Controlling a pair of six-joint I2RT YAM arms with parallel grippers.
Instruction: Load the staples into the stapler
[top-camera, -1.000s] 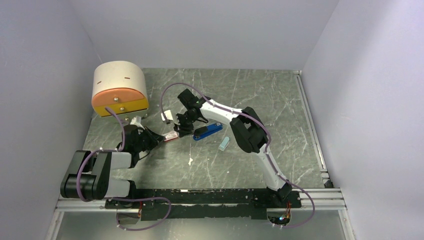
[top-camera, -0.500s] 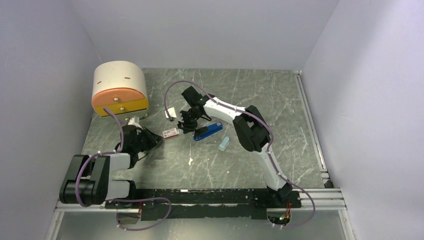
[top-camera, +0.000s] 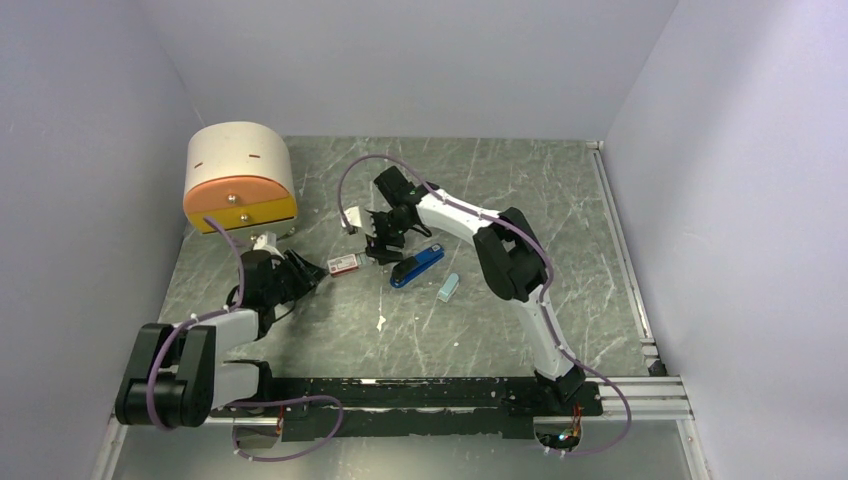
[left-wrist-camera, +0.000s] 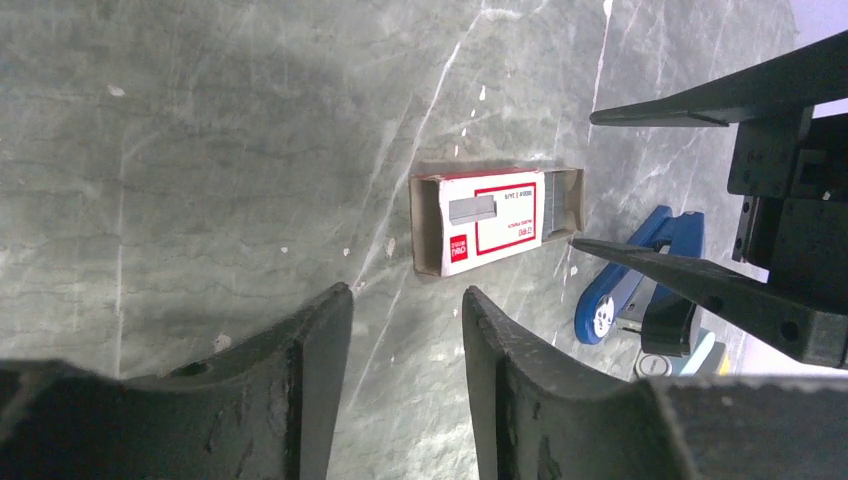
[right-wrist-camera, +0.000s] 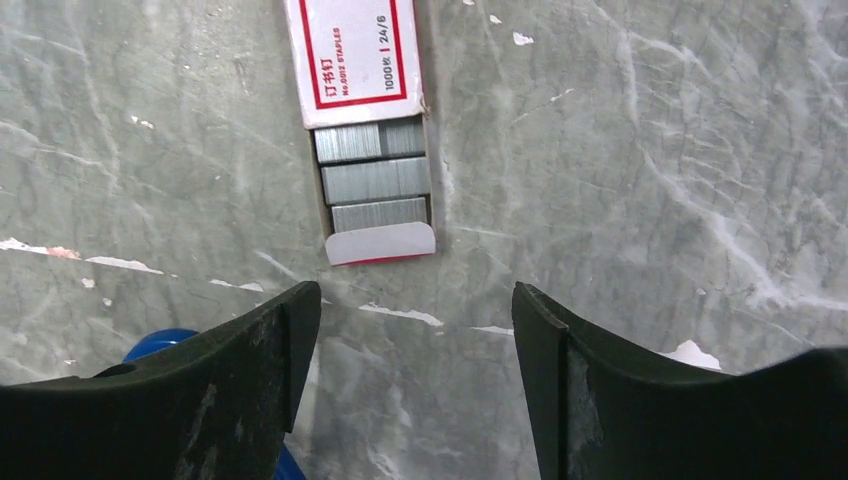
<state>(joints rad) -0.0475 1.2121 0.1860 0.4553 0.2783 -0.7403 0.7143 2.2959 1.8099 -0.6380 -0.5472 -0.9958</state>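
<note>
1. We see a grey marbled table (top-camera: 560, 200).
2. On it lies an open red-and-white box (top-camera: 342, 264), its staples (right-wrist-camera: 375, 180) showing.
3. Near the box lie a blue stapler (top-camera: 417, 266) and a pale-blue piece (top-camera: 448, 288).
4. A cream-and-orange block (top-camera: 240, 178) sits far left.

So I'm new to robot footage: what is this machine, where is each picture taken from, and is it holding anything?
These are two robot arms bolted to a table. One picture looks down from above. The other two come from cameras on each wrist, so the dark prongs at the bottom are that arm's own pincer. The left pincer and right pincer are both open and hold nothing. Between them lies a red-and-white box, slid open to show grey staples. Nearby lie the blue stapler and a pale-blue piece.
</note>
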